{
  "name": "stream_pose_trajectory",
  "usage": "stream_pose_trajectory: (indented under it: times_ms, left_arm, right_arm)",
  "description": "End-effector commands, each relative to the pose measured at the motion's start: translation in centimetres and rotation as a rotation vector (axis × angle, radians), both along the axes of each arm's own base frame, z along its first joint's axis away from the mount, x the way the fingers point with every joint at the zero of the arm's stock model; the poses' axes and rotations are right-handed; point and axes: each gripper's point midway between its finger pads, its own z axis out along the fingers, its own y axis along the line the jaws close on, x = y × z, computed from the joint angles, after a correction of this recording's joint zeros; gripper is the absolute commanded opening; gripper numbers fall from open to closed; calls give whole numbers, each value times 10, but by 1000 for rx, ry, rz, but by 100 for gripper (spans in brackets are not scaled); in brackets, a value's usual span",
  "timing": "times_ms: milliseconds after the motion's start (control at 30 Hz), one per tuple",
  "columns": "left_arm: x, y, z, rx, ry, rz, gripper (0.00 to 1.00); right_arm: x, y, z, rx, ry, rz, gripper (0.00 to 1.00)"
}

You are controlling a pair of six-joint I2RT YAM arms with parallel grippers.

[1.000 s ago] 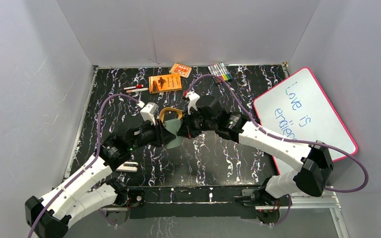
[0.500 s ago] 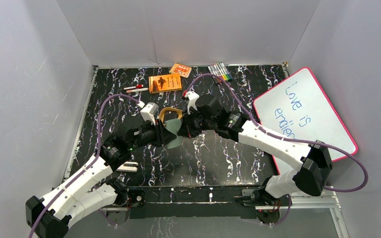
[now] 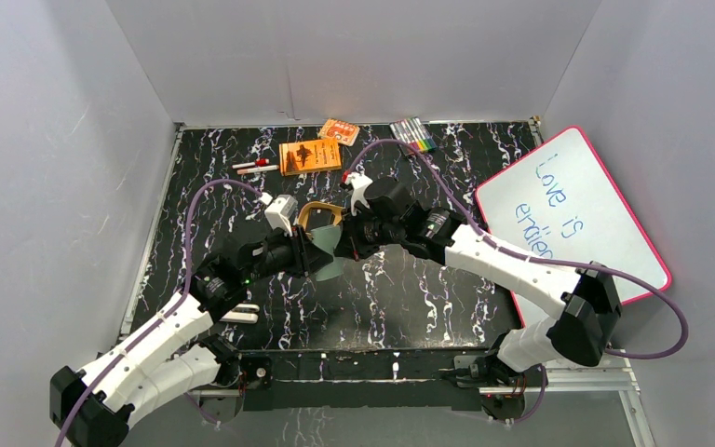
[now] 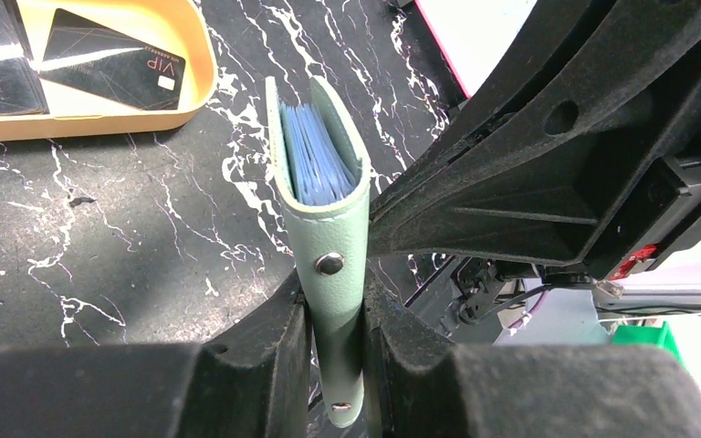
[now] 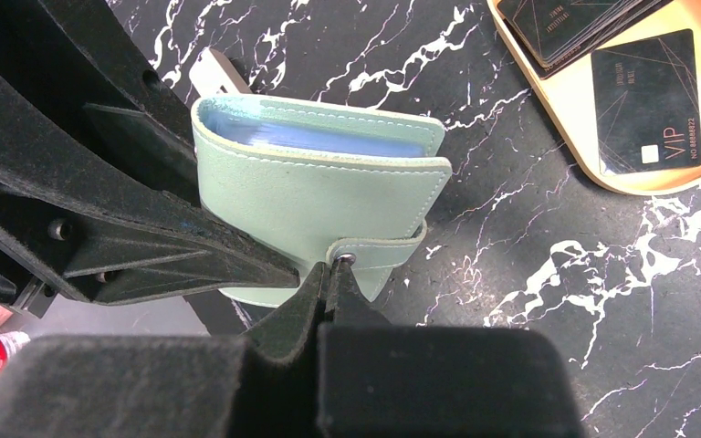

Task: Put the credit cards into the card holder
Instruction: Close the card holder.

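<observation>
1. Left gripper (image 4: 333, 319) clamps the mint card holder (image 4: 324, 201) by its spine, open edge facing the yellow tray (image 4: 196, 82).
2. Right gripper (image 5: 333, 274) pinches its snap strap (image 5: 379, 251).
3. Credit cards (image 5: 648, 114) lie in that tray, just beyond.

One mint-green card holder (image 5: 319, 210). One yellow tray (image 5: 573, 109). Black credit cards (image 5: 648, 114): one lying single, plus one stack (image 5: 575, 23) of at least two, exact number not readable. Two grippers: left gripper (image 4: 333, 351), right gripper (image 5: 333, 274). One orange booklet (image 3: 309, 155); one smaller orange packet (image 3: 338, 131). Two red-and-white pens (image 3: 255, 167). One bundle of markers (image 3: 412, 136), too small to count singly. One whiteboard (image 3: 573, 209). One small white piece (image 3: 240, 314). One black marbled counter (image 3: 400, 298).
</observation>
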Motion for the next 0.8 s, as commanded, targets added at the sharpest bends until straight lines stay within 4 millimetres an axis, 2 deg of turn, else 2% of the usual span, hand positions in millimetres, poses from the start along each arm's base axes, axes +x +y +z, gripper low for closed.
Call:
stream_pose_trajectory:
  times_ms: [0,300,467,667,700,767]
  left_arm:
    - [-69,-43,135,-409,-263,-441,0]
    - [-69,-45,138,-417,-271,-449,0]
    - [-60,-38,128,-352,-284,-378,0]
    - [-53,-31,122,-325,-291,-316,0]
    - [-52,-31,121,-319,-285,-306,0]
    - [-46,-29,116,-299,-278,-272,0]
  right_arm:
    - [3,50,31,168,-75,70,0]
    - [-3,61,29,166,-71,88,0]
    - [1,53,36,168,-107,60,0]
    - [-6,53,41,190,-97,88,0]
    - [-8,53,42,194,-94,92,1]
    - [-11,54,46,206,-87,102,10]
